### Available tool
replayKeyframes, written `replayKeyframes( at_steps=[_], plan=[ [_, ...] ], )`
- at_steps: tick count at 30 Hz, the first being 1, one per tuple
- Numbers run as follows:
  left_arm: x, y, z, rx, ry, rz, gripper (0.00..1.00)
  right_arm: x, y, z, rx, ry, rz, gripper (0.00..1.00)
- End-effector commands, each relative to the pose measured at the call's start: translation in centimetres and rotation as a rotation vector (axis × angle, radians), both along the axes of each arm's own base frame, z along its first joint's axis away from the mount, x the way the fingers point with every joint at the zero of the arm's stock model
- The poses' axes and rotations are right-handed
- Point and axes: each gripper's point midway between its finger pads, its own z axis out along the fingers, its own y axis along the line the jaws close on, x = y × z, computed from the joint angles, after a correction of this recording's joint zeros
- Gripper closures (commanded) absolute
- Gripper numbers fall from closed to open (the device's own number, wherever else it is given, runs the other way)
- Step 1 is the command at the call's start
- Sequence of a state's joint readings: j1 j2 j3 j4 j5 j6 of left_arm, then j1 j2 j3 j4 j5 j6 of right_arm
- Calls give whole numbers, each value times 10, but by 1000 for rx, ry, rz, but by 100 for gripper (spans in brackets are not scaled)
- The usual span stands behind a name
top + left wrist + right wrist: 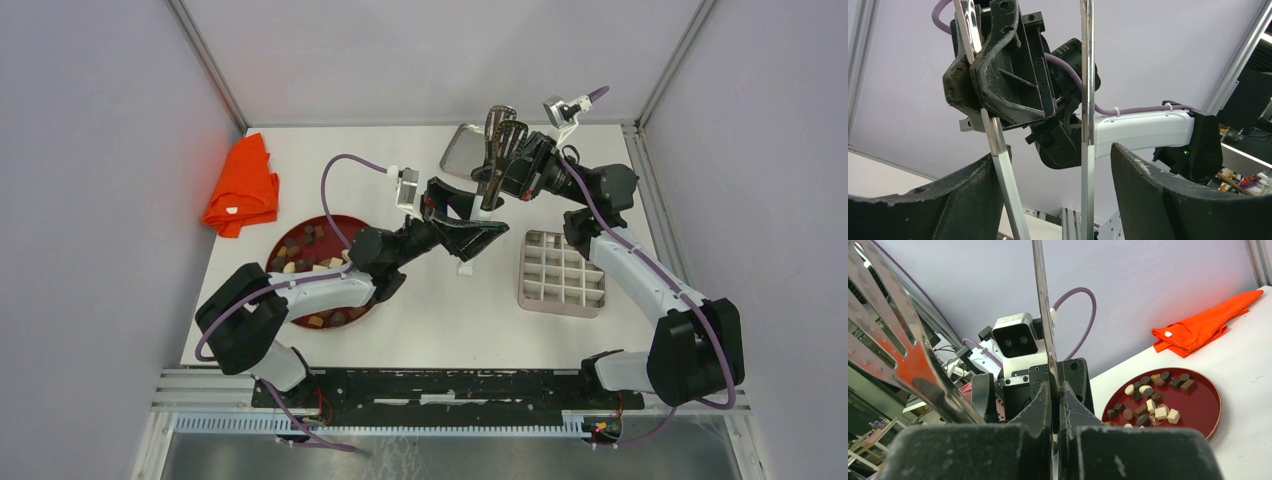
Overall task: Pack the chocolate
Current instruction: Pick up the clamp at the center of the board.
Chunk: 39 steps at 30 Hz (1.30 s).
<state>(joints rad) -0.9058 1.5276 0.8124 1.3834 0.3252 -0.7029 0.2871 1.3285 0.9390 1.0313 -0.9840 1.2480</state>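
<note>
Above the counter (440, 315), the right gripper (1055, 410) pinches steel tongs (503, 130) upright, seemingly for handover to the left gripper (1055, 200), jaws open around them. The divided tray (563, 273) sits unfilled; chocolate (1153, 405) waits on the red plate (1215, 405).

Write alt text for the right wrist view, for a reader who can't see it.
The right gripper is shut on one thin arm of metal tongs, whose slotted blade rises at left. Behind, on the white table, a red plate holds dark, tan and cream chocolate pieces, with an orange cloth beyond.
</note>
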Motion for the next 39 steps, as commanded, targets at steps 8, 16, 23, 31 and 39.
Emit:
replayKeyframes(
  at_steps=[8,16,23,31,39],
  plan=[
    [-12,0,14,-42,-83,-36,30,-1,-3,17,46,-25,-12,100],
    [-12,0,16,-39,-84,-36,43,-2,-3,16,44,-25,-12,100],
    [-13,0,19,-43,-81,-43,45,-1,-3,15,40,-20,-15,99],
    [-16,5,25,-60,-74,-52,43,1,-6,13,25,-42,-31,85],
    [-15,14,31,-89,-39,-55,44,-5,-10,20,-1,-128,-38,74]
  ],
)
